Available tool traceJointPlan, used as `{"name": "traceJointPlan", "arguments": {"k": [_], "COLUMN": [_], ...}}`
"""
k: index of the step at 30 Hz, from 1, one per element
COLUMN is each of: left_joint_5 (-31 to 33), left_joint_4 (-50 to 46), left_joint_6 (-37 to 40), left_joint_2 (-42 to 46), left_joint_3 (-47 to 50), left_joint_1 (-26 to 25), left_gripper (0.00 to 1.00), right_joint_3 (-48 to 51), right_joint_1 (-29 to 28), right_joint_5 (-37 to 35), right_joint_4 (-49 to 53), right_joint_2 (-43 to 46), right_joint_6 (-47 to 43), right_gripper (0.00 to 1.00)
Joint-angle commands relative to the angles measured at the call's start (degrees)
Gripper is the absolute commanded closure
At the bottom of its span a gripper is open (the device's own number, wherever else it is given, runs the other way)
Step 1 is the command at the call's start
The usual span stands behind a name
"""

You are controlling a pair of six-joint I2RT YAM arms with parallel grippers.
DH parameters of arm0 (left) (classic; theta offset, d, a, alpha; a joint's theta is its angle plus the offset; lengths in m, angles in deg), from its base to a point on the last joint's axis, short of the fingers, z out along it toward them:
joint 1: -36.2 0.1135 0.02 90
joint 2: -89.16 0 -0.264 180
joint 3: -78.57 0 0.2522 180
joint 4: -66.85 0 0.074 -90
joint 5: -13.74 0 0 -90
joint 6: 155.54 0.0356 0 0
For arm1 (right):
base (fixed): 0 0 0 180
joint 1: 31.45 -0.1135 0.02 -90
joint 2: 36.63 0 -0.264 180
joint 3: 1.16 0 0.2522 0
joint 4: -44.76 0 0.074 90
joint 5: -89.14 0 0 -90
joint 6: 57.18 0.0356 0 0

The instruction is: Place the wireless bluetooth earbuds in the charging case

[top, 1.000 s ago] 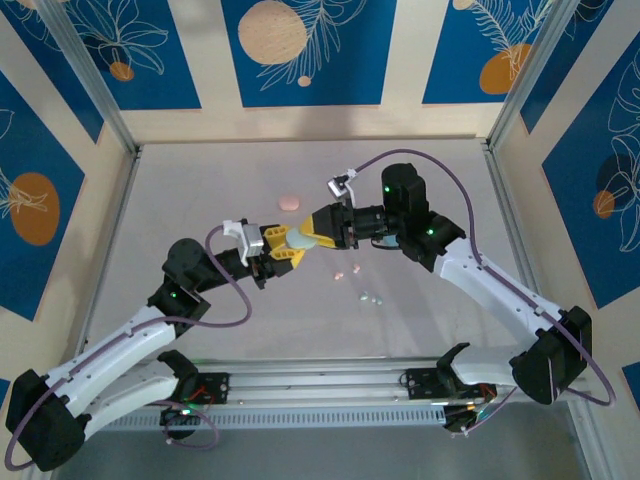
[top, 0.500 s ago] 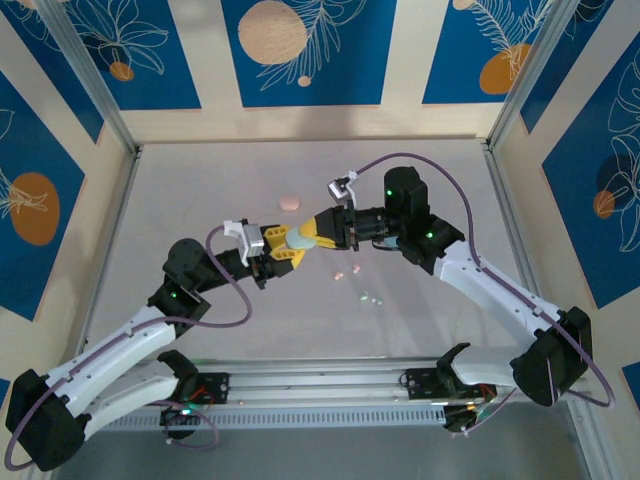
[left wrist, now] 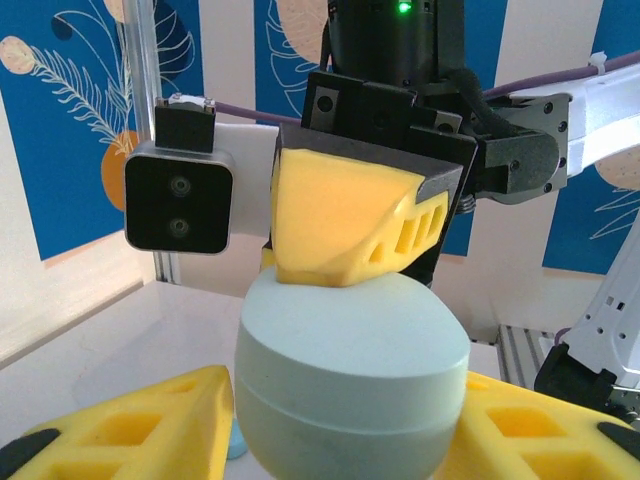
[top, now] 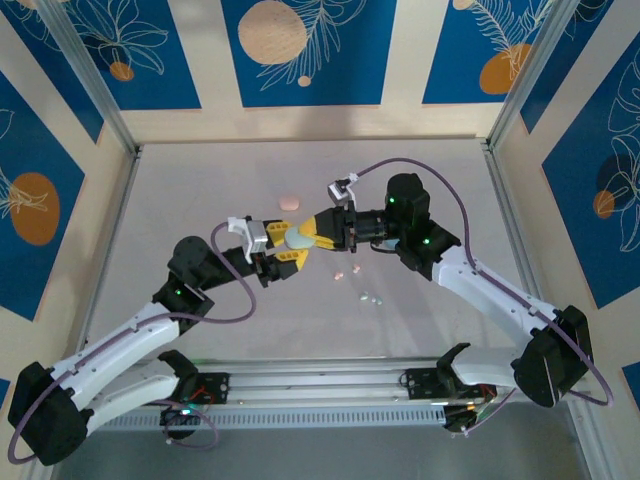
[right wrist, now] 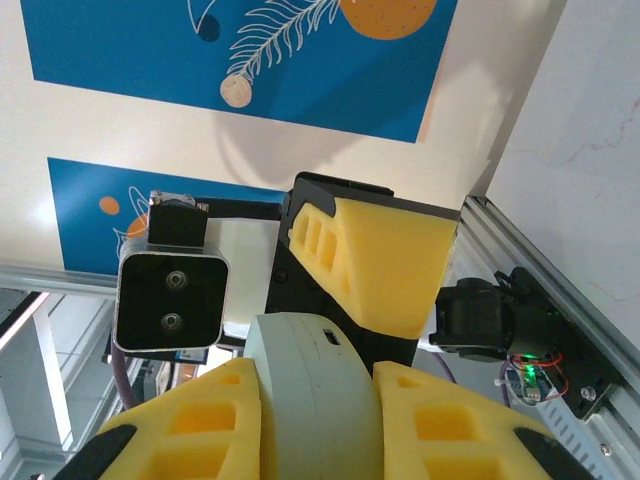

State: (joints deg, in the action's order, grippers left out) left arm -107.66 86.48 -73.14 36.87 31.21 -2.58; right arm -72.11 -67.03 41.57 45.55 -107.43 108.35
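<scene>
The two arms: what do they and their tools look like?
Both the left arm and the right arm have white shells, black joints and small green lights. A purple cable loops along each. The left tool and the right tool have yellow slotted fingers on black mounts.

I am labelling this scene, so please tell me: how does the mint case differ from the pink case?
The mint case is pale green; the pink case is pink. The mint case is held in the right gripper; the pink case lies free on the table, farther from the arms' bases. Both are small, rounded pastel shells.
</scene>
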Motion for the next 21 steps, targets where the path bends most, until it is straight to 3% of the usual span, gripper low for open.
{"name": "traceJointPlan", "arguments": {"k": [1, 16, 21], "left_joint_5": [0.28, 0.55, 0.45], "left_joint_4": [2.63, 4.14, 3.65], "left_joint_6": [-0.90, -2.10, -1.89], "left_joint_2": [0.00, -0.65, -0.58], "left_joint_3": [-2.17, -2.30, -2.52], "left_joint_1": [-0.50, -0.54, -0.58], "left_gripper": [0.49, 0.52, 0.58], "right_joint_3": [0.50, 0.85, 0.41], "right_joint_1": [-0.38, -0.73, -1.17], "right_joint_5": [-0.17, -0.87, -0.69], "right_joint_4": [-1.99, -1.80, -2.01], "right_joint_2": [0.66, -0.07, -0.44], "right_joint_6": [1.20, 0.90, 0.70], "right_gripper": [0.89, 0.88, 0.87]}}
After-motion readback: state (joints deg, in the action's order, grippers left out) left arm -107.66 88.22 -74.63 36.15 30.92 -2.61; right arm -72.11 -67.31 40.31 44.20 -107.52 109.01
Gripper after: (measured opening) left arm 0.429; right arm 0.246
